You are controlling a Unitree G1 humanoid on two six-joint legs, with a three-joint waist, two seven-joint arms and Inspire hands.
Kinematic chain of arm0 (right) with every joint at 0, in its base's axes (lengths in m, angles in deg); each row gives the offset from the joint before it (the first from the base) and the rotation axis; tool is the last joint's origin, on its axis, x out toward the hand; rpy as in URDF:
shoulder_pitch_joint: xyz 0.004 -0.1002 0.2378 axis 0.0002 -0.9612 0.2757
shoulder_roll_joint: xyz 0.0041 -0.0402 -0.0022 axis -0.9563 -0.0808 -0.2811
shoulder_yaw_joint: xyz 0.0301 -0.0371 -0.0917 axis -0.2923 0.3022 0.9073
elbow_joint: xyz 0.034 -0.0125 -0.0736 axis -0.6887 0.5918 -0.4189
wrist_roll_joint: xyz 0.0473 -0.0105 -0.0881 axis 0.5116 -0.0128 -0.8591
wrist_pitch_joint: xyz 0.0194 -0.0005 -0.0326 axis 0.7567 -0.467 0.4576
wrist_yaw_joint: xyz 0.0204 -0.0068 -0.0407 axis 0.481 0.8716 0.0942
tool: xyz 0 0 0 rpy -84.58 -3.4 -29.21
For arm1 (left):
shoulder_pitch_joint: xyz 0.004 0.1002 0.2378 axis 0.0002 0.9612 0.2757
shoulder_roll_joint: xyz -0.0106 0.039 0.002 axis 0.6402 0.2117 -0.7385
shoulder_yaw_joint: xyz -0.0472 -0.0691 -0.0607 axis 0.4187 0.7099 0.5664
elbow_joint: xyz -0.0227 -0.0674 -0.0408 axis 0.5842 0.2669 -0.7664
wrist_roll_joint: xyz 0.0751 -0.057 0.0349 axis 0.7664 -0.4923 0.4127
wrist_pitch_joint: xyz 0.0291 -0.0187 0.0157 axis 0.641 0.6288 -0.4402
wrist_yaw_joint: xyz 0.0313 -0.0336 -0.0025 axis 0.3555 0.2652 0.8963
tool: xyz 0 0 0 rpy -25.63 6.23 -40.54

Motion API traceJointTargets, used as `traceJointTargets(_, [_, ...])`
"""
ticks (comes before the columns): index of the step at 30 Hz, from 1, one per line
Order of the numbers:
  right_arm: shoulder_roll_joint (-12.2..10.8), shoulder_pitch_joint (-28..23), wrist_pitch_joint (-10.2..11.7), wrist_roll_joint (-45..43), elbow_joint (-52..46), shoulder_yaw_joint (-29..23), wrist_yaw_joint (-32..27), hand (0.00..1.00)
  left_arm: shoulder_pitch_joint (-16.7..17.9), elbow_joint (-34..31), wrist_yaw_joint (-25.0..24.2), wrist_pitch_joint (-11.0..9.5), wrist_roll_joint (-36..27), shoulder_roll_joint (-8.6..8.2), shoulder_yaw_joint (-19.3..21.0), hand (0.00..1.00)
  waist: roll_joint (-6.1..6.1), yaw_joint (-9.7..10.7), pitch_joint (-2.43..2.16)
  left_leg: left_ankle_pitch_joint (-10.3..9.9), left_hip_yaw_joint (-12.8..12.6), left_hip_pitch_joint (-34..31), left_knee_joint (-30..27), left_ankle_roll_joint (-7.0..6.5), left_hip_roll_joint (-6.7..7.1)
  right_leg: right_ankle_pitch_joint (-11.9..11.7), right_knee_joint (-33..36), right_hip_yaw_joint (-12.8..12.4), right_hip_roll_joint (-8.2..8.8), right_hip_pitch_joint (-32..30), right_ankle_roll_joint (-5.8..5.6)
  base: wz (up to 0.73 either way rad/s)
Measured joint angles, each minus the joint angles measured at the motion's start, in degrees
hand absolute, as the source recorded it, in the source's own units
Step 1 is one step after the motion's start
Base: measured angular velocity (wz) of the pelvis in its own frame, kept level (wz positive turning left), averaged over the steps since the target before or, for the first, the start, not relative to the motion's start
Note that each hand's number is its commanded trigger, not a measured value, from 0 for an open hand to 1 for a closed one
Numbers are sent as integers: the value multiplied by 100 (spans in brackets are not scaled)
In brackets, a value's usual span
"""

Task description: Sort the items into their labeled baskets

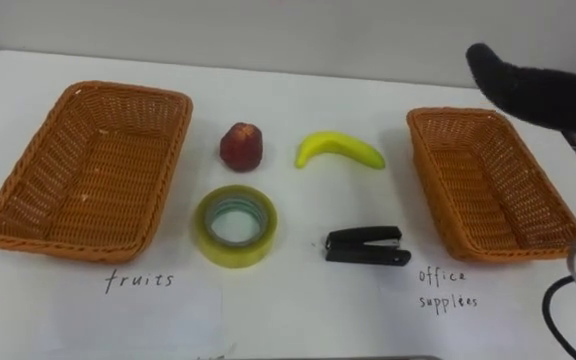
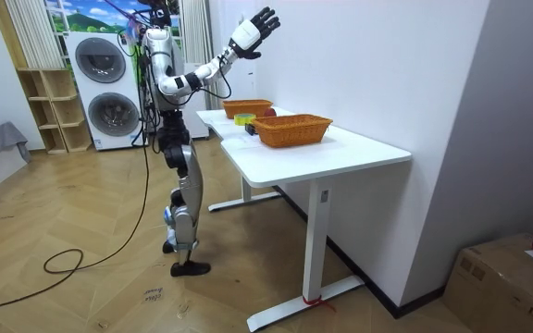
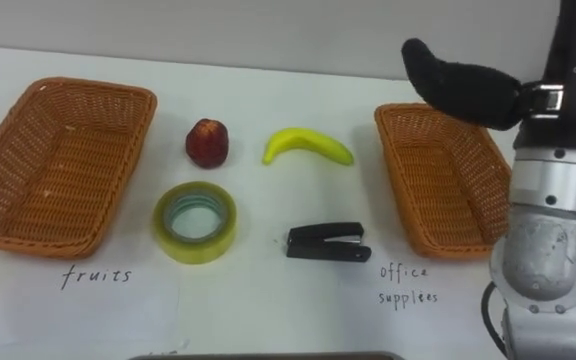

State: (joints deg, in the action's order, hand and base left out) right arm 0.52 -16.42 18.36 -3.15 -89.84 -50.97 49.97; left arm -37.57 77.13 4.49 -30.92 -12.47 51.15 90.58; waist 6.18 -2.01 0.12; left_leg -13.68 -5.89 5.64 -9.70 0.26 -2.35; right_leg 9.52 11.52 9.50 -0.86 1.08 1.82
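Left red apple [image 1: 241,146], yellow banana [image 1: 338,150], black stapler [image 1: 368,246] unsorted around yellow tape roll [image 1: 234,227], brown wicker baskets [image 1: 13,190] unfilled; held right hand [image 2: 259,28] aloft, outspread, empty.

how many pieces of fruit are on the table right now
2. The red apple lies on the table just right of the left basket; the banana lies further right, nearer the right basket. Both baskets look empty.
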Motion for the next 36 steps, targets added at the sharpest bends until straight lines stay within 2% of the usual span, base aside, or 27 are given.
traceJointTargets(8, [19,-8,-272,1,250,319,983,0,-87,-20,-9,26,-2,2,-2,0,19,-5,-9,0,3,5,3,0,1,-3,3,-25,39,-2,2,0])
traceJointTargets(13, [20,-70,-590,-6,492,323,1572,0,-101,-24,-117,32,-2,8,-3,0,44,-3,-24,0,8,5,-2,0,4,-9,5,-3,50,-1,2,0])
traceJointTargets(17, [20,-93,-595,18,566,324,1826,0,-111,-24,-117,33,-1,10,-2,0,60,-20,-23,0,3,19,-3,0,3,-13,5,-2,49,9,4,0])
traceJointTargets(20, [20,-88,-605,18,860,332,2055,0,-174,-28,-117,33,-2,11,-3,0,70,-61,1,0,0,85,11,0,2,-25,-1,24,51,73,1,0])
traceJointTargets(22, [20,-88,-725,44,998,354,2313,0,-211,-103,-117,34,-9,17,-3,0,64,-109,9,0,-4,94,11,-1,5,-26,-8,26,57,88,-2,0])
traceJointTargets(27, [20,-87,-844,56,1134,470,2764,0,-309,-127,-115,33,-10,57,-6,0,34,-151,27,0,1,84,16,-1,4,-30,-8,51,56,84,1,0])
traceJointTargets(36, [21,-82,-844,47,1133,516,3185,0,-308,-127,-115,33,-10,62,-6,0,3,-154,-1,0,11,70,14,-1,6,-31,-20,74,63,86,0,0])
